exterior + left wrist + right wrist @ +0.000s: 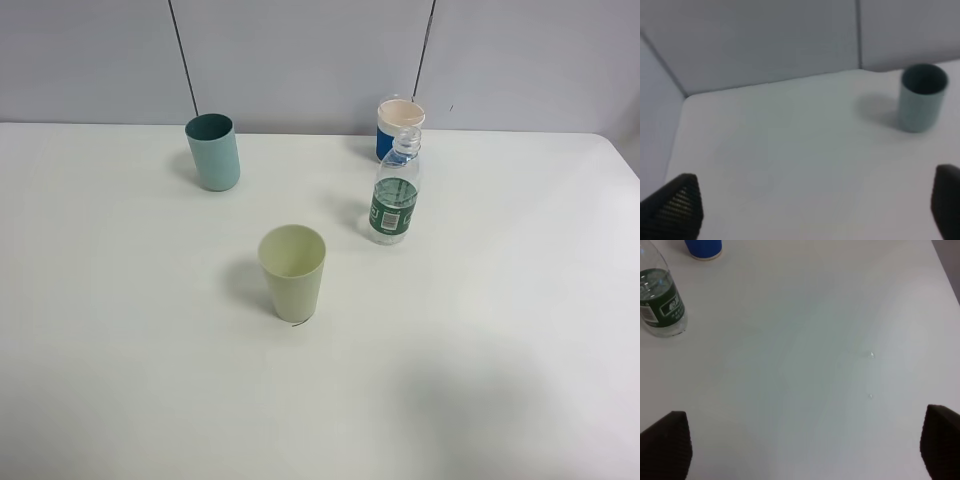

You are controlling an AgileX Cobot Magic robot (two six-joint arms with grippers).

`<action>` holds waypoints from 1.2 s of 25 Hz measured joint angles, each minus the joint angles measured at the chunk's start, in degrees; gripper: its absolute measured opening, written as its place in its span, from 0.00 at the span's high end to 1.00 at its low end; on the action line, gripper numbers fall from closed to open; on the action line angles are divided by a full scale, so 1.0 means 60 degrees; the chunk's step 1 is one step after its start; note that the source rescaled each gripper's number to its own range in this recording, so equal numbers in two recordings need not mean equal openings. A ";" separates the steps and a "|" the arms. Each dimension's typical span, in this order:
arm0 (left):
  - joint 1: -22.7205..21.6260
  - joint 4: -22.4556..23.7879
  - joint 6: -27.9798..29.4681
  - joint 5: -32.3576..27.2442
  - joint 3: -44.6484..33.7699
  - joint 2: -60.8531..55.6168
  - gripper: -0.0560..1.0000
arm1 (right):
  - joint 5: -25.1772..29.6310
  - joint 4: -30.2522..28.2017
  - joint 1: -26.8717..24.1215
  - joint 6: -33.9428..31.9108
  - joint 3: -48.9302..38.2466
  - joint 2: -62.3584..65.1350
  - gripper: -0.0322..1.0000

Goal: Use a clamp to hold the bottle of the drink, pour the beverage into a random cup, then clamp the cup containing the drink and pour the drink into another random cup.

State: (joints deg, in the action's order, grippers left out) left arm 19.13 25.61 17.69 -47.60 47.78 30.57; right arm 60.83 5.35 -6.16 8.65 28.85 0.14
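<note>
bottle [396, 194] stands upright on the table [500, 330], right of centre, just in front of the blue cup [399, 125]. judging by the wrist views, the right gripper [800, 450] is the nearer one: its fingers are spread wide with nothing between them, and the bottle sits ahead and well off to one side. the left gripper [815, 210] is likewise released, facing the teal cup [213, 151]. the green cup [292, 271] stands near the bottle toward the middle, with bare table around it for pouring.
</note>
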 joint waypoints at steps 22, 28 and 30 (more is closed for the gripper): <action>-0.3717 -0.2657 -0.2169 -0.1365 -0.1481 -0.4883 0.20 | 0.0000 0.0000 0.0000 0.0000 0.0000 0.0000 0.17; -0.3717 -0.3220 -0.2129 -0.1987 -0.2064 -0.5143 0.20 | 0.0000 0.0000 0.0000 0.0000 0.0000 0.0000 0.17; -0.3717 -0.3475 -0.2173 -0.1989 -0.2351 -0.5143 0.20 | 0.0000 0.0000 0.0000 0.0000 0.0000 0.0000 0.17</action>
State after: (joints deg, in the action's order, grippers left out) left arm -3.17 4.76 4.65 -59.53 33.67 -0.29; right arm 60.83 5.35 -6.16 8.65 28.85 0.14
